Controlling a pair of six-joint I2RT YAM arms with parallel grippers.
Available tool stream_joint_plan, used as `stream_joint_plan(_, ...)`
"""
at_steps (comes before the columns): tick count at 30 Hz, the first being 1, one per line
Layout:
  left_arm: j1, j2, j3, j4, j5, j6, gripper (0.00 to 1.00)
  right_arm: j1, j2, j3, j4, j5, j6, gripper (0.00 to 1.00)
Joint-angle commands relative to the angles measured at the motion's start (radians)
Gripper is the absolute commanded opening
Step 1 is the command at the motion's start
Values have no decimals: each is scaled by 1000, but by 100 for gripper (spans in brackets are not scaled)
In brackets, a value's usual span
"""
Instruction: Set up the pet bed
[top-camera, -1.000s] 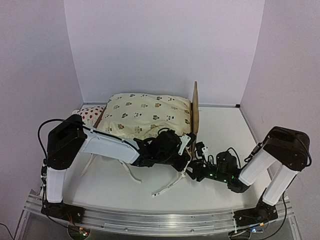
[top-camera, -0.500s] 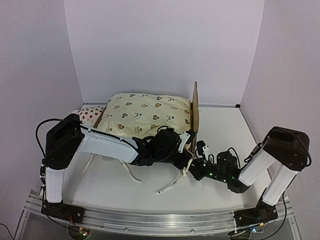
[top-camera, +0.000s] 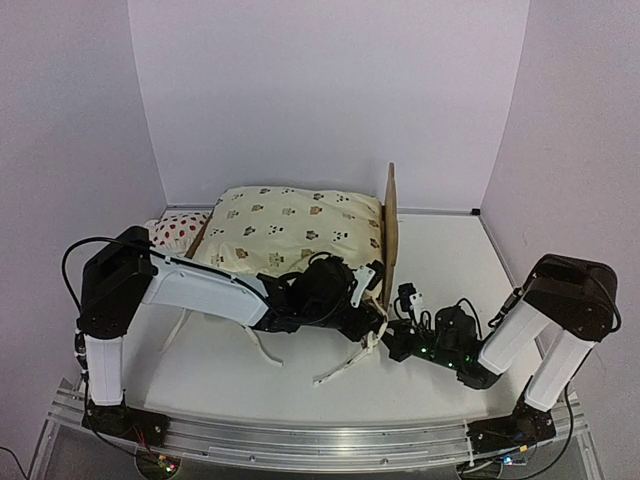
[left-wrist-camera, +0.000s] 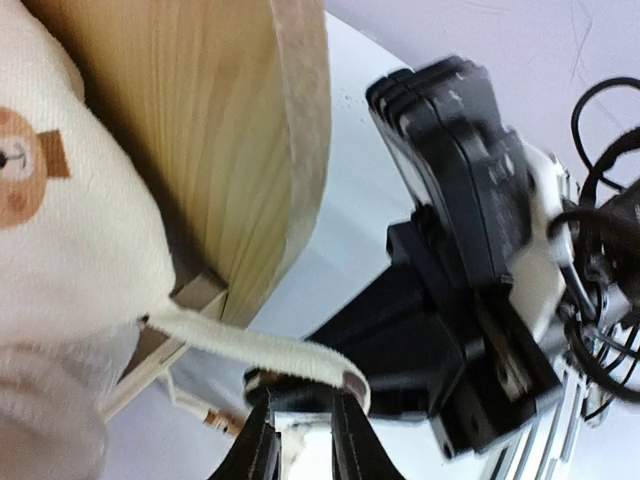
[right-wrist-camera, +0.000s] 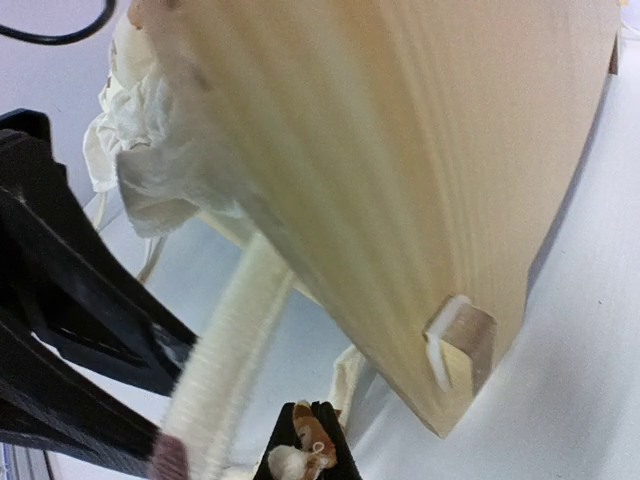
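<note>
The pet bed stands at the back with its plywood headboard (top-camera: 391, 222) on the right. The cream animal-print cover (top-camera: 290, 228) lies in it. My left gripper (top-camera: 366, 303) is at the bed's near right corner. In the left wrist view its jaws (left-wrist-camera: 300, 432) stand a narrow gap apart, and a white fuzzy strap (left-wrist-camera: 262, 347) lies across their tips. My right gripper (top-camera: 397, 332) is just right of it, low by the headboard (right-wrist-camera: 420, 170). In the right wrist view it (right-wrist-camera: 311, 442) is shut on the small brown-and-white end of a thin tie.
The strawberry pillow (top-camera: 181, 229) lies at the bed's left end. White ties trail on the table in front of the bed (top-camera: 338, 371) (top-camera: 266, 350) (top-camera: 176, 330). The two grippers are close together, and the right one fills the left wrist view (left-wrist-camera: 470, 250).
The left arm's elbow has drifted left. The right gripper has shifted slightly right, and the loose tie below the grippers has been drawn a little toward them.
</note>
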Motion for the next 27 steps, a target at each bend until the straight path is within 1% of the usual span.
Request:
stream_joint_plan(1, -2, -106, -34, -54, -35, 12, 29, -6, 10, -22, 30, 50, 33, 0)
stream_joint_plan(6, -3, -172, -87, -102, -63, 47, 44, -6, 16, -33, 29, 46, 37, 0)
stream_joint_plan(8, -2, -195, -100, -153, -63, 77, 50, -6, 8, -40, 26, 51, 43, 0)
stream_joint_plan(13, -11, -212, -128, -252, -116, 149, 59, -6, -33, -53, -8, 85, 63, 0)
stream_joint_plan(16, -14, -187, -132, -284, -118, 177, 61, -6, -67, -55, -50, 96, 73, 0)
stream_joint_plan(19, -22, -138, -109, -307, -91, 208, 61, -6, -105, -51, -88, 91, 79, 0)
stream_joint_plan(25, -39, -8, -20, -360, -76, 239, 60, -5, -172, -47, -165, 89, 79, 0)
stream_joint_plan(27, -47, 17, -2, -373, -46, 250, 59, -5, -191, -46, -189, 90, 77, 0)
